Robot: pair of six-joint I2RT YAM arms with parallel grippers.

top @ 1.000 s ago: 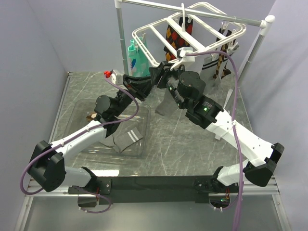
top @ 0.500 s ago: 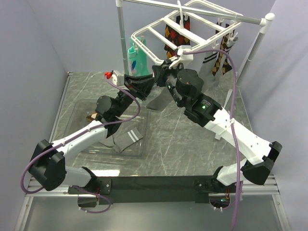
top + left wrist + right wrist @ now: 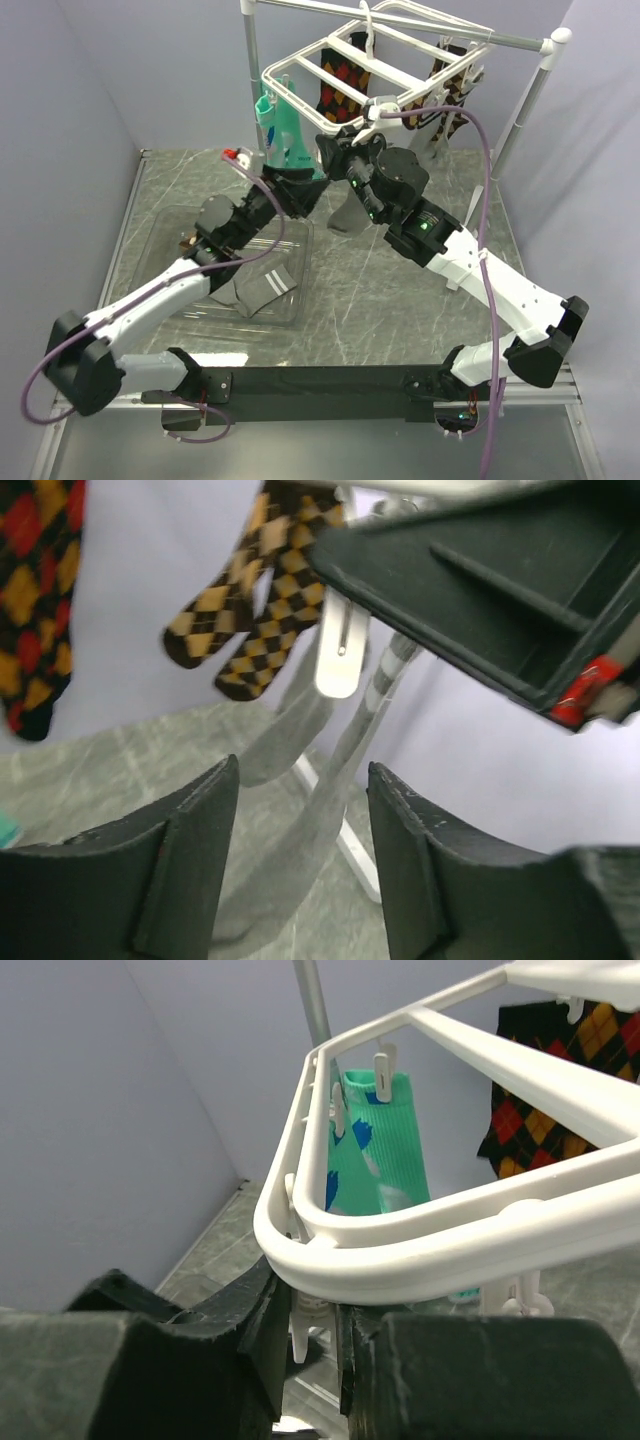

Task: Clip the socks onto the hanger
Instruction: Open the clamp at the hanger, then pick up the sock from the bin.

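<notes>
Right pincer (image 3: 312, 1325) tight on a hanger (image 3: 420, 1250) clip (image 3: 300, 1345); left pincer (image 3: 300, 772) parted, empty, grey sock (image 3: 285, 880) just ahead.

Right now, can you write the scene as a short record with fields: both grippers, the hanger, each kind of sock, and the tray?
left gripper: open, holding nothing; a hanging grey sock with white stripes shows past its fingers
right gripper: shut on a small white clip under the hanger's rim
hanger: white plastic rectangular drying frame, tilted
teal-and-white patterned sock: clipped to the frame
dark argyle socks: hanging from the frame
clear plastic tray: another grey striped sock lies in it
</notes>
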